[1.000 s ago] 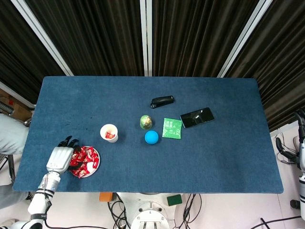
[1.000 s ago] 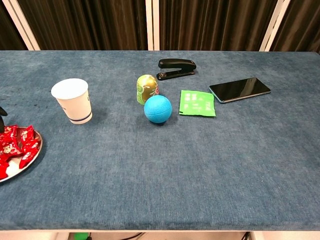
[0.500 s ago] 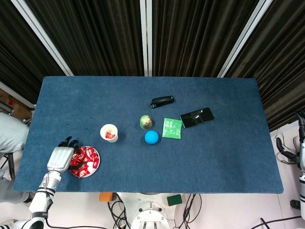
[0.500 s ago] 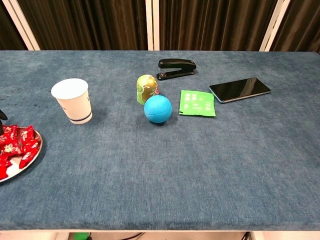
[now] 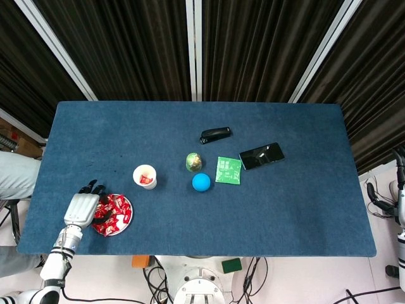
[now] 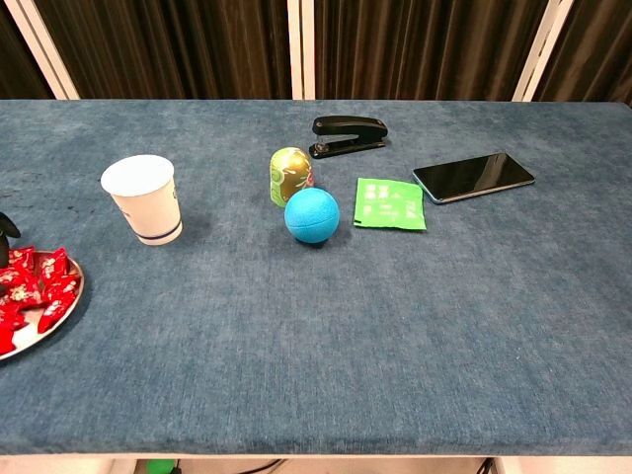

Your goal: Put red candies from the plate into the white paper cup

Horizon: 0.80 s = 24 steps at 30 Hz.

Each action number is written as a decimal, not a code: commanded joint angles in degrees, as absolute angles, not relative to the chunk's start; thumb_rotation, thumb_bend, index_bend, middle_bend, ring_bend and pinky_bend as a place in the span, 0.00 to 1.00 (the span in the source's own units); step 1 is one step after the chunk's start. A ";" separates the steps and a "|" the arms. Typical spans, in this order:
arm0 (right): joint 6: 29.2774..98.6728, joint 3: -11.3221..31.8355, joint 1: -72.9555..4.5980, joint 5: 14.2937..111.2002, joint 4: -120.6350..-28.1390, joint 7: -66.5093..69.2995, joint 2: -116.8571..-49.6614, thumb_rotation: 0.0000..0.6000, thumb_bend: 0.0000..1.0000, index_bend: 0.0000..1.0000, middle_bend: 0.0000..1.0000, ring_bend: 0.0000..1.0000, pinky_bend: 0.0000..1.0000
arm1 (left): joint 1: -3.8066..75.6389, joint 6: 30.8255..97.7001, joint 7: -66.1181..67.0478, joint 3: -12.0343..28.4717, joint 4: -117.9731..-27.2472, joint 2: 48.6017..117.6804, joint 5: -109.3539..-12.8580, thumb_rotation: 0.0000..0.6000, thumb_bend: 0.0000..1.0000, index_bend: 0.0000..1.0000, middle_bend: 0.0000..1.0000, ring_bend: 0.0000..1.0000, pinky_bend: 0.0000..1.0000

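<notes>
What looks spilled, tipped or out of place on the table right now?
Nothing stands out. The white paper cup stands upright with red candies inside, the rest of the red candies sit on the plate, and none lie loose on the table. The left hand is over the plate's left edge.

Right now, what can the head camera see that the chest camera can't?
Only the head view shows the whole left hand over the plate, the right hand off the table's right edge, and red candy inside the cup. Only the chest view shows the cup's side with its blue stripe. Both show the plate of candies, ball, stapler, phone and green packet.
</notes>
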State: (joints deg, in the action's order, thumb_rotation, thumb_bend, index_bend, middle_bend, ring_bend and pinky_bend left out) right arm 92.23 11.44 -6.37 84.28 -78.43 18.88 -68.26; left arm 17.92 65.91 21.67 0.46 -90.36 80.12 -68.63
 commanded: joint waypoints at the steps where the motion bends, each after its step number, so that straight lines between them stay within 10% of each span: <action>1: 92.22 11.45 -6.36 84.24 -78.40 18.87 -68.27 1.00 0.35 0.00 0.00 0.00 0.00 | 17.97 65.63 21.73 0.37 -90.14 80.22 -68.42 0.73 0.32 0.49 0.22 0.03 0.21; 24: 92.22 11.55 -6.33 84.21 -78.10 19.17 -68.35 1.00 0.35 0.00 0.00 0.00 0.00 | 17.26 68.16 19.43 0.52 -91.79 79.30 -71.24 1.00 0.38 0.56 0.24 0.03 0.21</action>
